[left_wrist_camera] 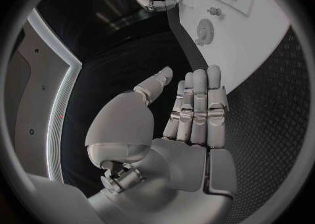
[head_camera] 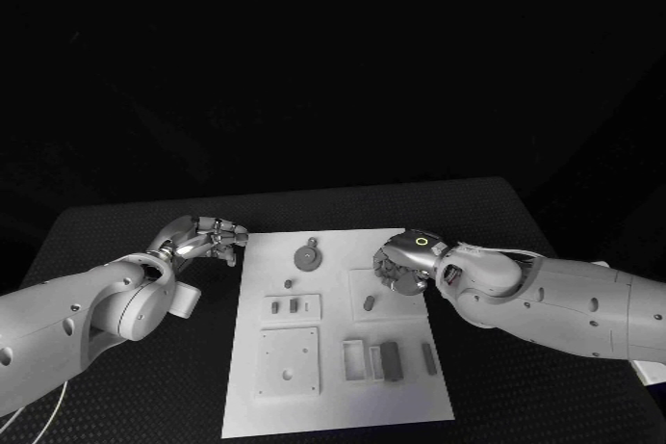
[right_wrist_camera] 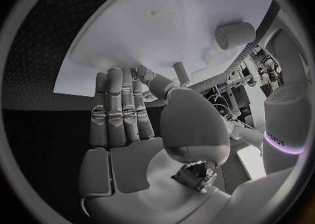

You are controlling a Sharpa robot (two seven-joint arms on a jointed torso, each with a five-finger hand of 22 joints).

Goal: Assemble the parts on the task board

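The white task board (head_camera: pixel 405 377) lies mid-table, with a grey gear (head_camera: pixel 308 258) near its far edge. More grey parts sit lower on it: two small pieces in a plate (head_camera: pixel 292 307), a peg (head_camera: pixel 371 302) and several blocks (head_camera: pixel 389 359). My left hand (head_camera: pixel 208 238) hovers over the black table just off the board's far left corner. In its wrist view the left hand (left_wrist_camera: pixel 187 114) has straight fingers and holds nothing, with the gear (left_wrist_camera: pixel 205 29) beyond it. My right hand (head_camera: pixel 404 268) is over the board's far right part. In its wrist view the right hand (right_wrist_camera: pixel 125 114) reaches empty toward the board (right_wrist_camera: pixel 164 30), with a peg (right_wrist_camera: pixel 180 71) by its thumb.
A grey cylinder (right_wrist_camera: pixel 235 35) lies on the board just in front of my right hand. A square plate with holes (head_camera: pixel 291 360) lies at the board's near left. Black textured table (head_camera: pixel 139 405) surrounds the board on all sides.
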